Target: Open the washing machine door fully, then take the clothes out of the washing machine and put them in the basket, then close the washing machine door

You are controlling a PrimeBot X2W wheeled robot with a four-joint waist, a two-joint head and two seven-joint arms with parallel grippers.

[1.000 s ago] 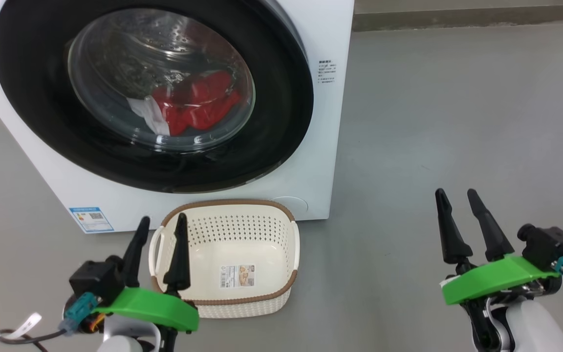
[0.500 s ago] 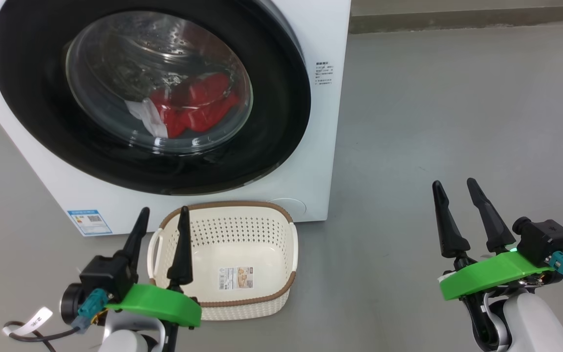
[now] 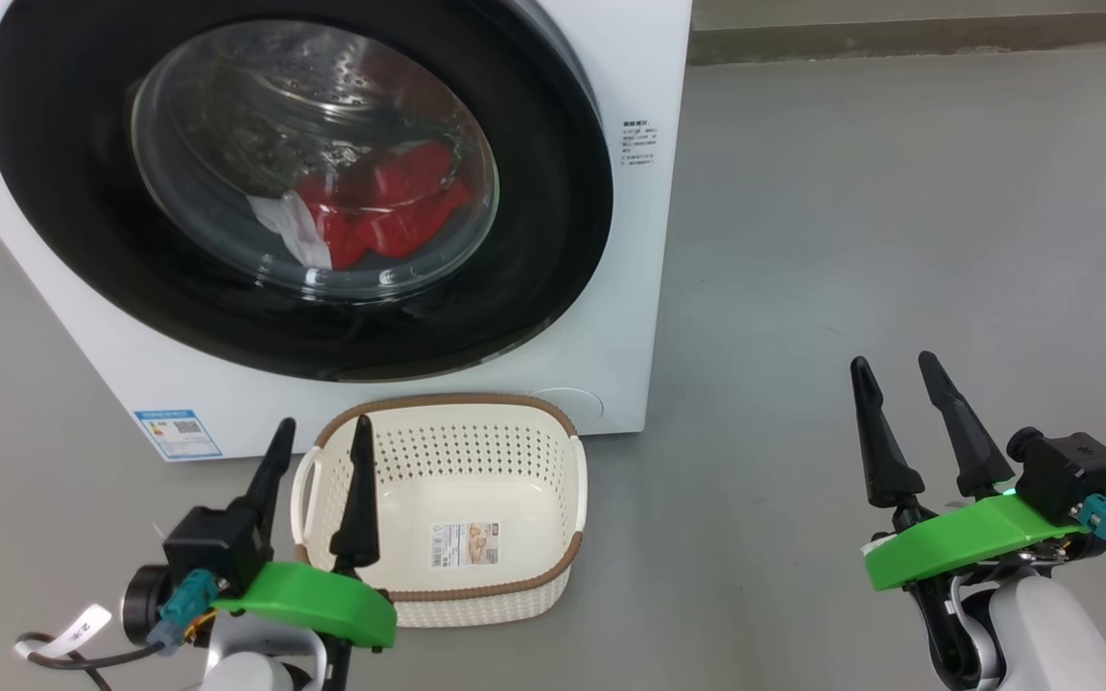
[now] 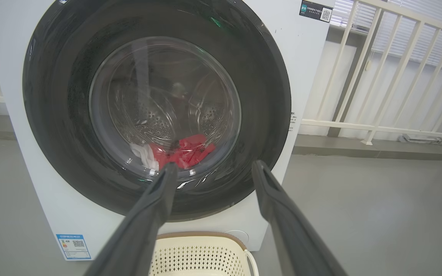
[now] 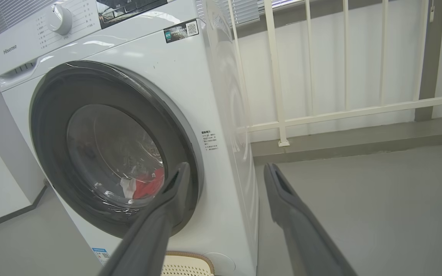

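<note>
Behind the glossy washing machine door (image 3: 63, 221), soft red clothes (image 3: 385, 206) lie crumpled; left tool (image 3: 324, 422) and right tool (image 3: 894, 361) gape empty.

the right gripper (image 3: 893, 360) is holding still while the left gripper (image 3: 324, 422) is drifting slightly inward by the basket (image 3: 500, 451).

Laundry corner, indoors. One white front-loading washing machine (image 5: 213, 88) with a dial (image 5: 59, 18) and printed control panel, standing on a bare grey floor (image 3: 899, 240), with one perforated plastic basket (image 3: 447, 398) on the floor just in front of it. To the machine's side and behind it, a cream railing (image 5: 278, 76) of upright bars before slatted blinds (image 4: 397, 30), as on an enclosed balcony or utility space.
</note>
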